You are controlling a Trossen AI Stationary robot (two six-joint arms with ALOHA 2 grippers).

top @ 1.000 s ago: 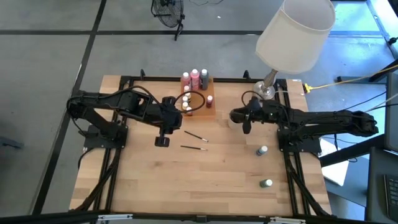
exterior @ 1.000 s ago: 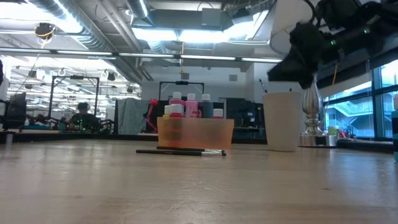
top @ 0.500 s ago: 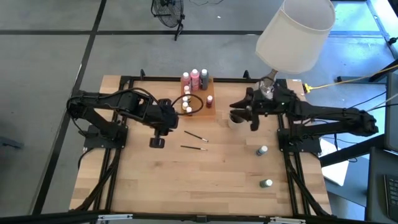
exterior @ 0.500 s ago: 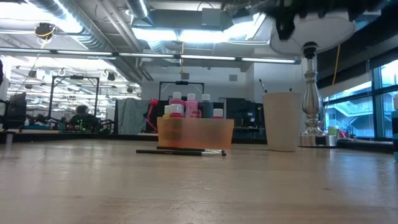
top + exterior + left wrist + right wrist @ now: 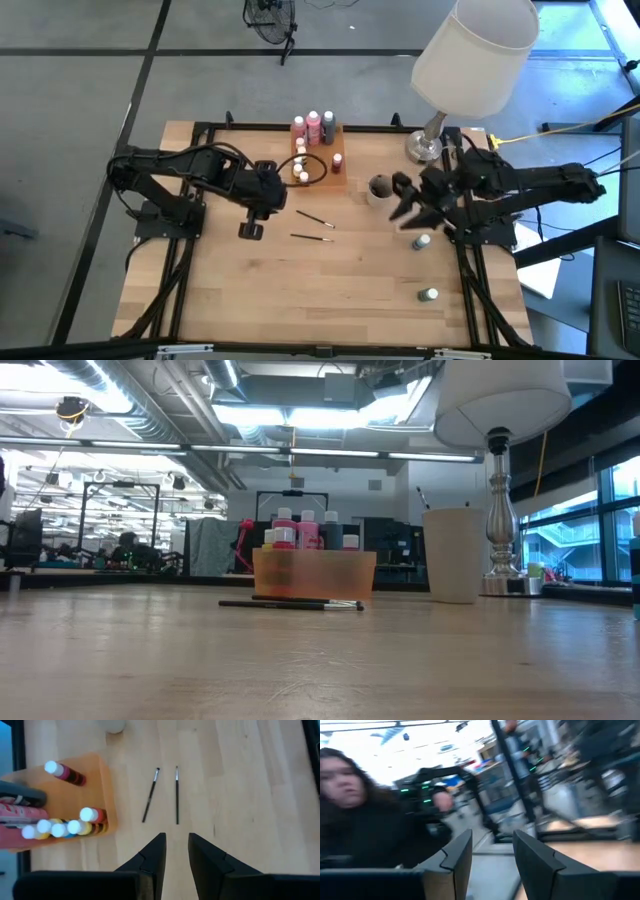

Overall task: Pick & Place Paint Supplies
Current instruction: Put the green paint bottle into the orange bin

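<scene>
Left tool (image 5: pixel 175 852): fingers parted by a narrow gap, holding nothing, poised above the wooden surface (image 5: pixel 330 290) just short of two paintbrushes. In the high view this tool (image 5: pixel 253 229) sits left of centre, beside the orange tray (image 5: pixel 337 170).

Paintbrushes: two thin dark-handled brushes lie loose on the surface, the first (image 5: pixel 315 219) nearer the tray, the second (image 5: pixel 312 238) a little closer to the front edge. They lie near each other without touching. In the left wrist view the pair (image 5: pixel 150 795) (image 5: pixel 177 795) lies ahead of the fingertips, almost parallel.

Tray contents: several small paint bottles stand upright in the translucent orange tray (image 5: pixel 105 785), white caps up, including pink bottles (image 5: pixel 314 125) at the far end and a cluster of yellow and red ones (image 5: pixel 70 827). In the low view the tray (image 5: pixel 314 575) stands behind a brush lying on the surface.

Right tool (image 5: pixel 402 204): raised over the right half of the surface, beside the small round white cup (image 5: pixel 379 189); fingers parted in a moderate gap (image 5: pixel 492 855), holding nothing. Its wrist camera looks into the room, where a person shows, blurred.

Loose bottles: one small bottle (image 5: pixel 422 242) stands just beside the right arm; another, green (image 5: pixel 428 295), stands nearer the front edge, well apart from the tray.

Lamp (image 5: pixel 470 55): stands at the far right corner.
</scene>
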